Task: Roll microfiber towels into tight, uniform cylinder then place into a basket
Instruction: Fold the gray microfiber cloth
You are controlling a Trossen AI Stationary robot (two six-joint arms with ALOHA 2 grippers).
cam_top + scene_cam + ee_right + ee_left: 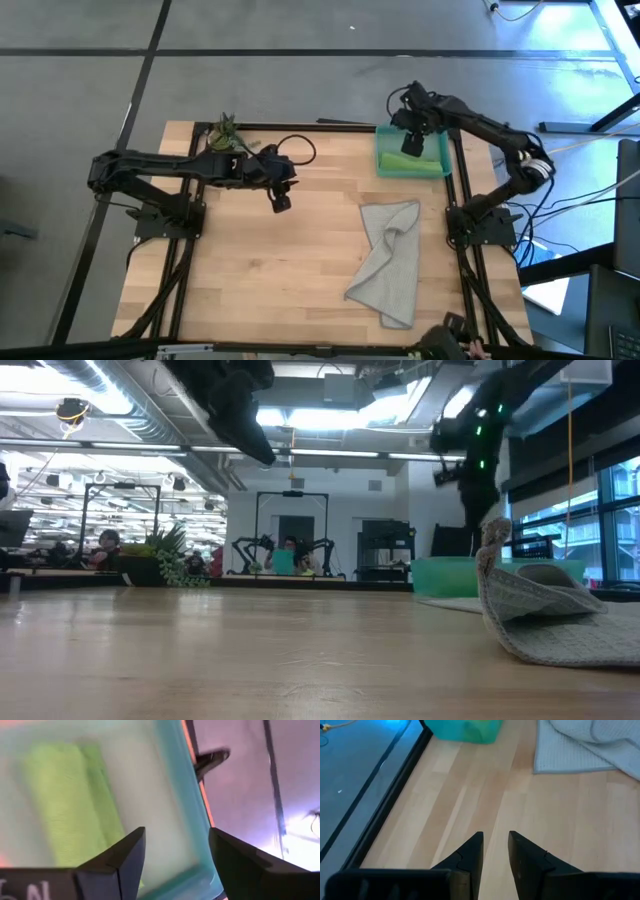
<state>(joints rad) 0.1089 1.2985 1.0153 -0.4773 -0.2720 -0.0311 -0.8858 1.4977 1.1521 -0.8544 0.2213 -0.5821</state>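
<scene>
Hovering over the teal basket [440, 165] at the surface's [280, 270] far right corner: right claw [412, 143], fingers parted, gripping nothing. Lying rolled inside the basket: lime green towel [65, 805]. Sprawling crumpled nearby: grey towel [392, 260]. Waiting mid-surface, released and empty: left claw [280, 203].

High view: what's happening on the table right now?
The right tool hangs open over the basket at the table's far right corner, with the lime green towel lying rolled inside and nothing gripped. The grey towel lies crumpled and unrolled on the table. The left tool waits near mid-table, empty.
</scene>
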